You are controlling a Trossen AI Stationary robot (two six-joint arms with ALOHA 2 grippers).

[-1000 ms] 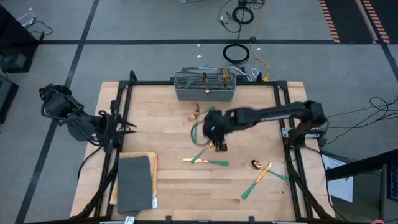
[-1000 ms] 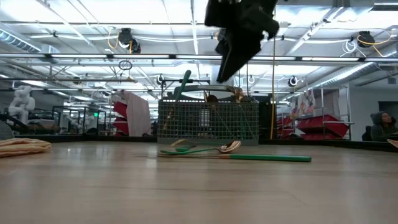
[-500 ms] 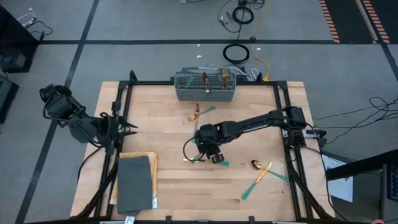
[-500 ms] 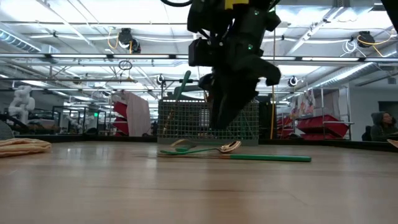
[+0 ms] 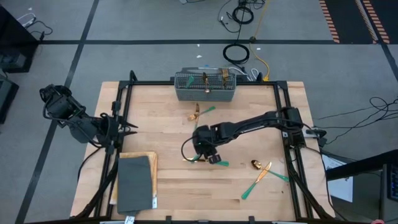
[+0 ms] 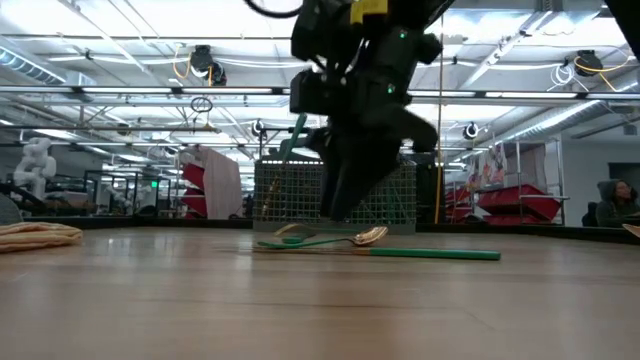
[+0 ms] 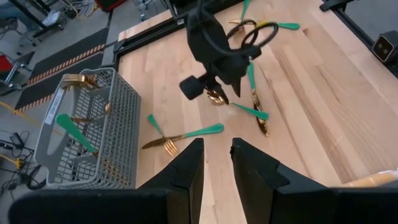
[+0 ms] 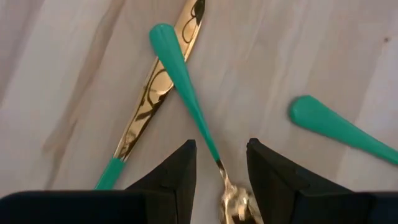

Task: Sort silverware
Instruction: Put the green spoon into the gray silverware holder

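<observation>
My high camera looks straight down; the low one sits level at tabletop height. Both wrist cameras share the crossed silverware [image 8: 186, 106], mine on the right closest.

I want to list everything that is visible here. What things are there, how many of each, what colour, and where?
Wooden table: one, light brown, under everything.
Grey wire basket: one, middle of the table's far edge.
Gold-headed, teal-handled silverware in the basket: at least three, standing.
Crossed pair of silverware: two, gold and teal, just in front of the basket.
Central silverware: two, gold and teal, table's middle.
Right-side silverware: a few, gold and teal, near the right edge.
Folded cloth: one, grey with beige edge, near left corner.
Coiled cable: one, black, on the floor beyond the table.
Left end effector: open, empty, at the table's left edge.
Right end effector: open, lowered astride a teal handle.
</observation>
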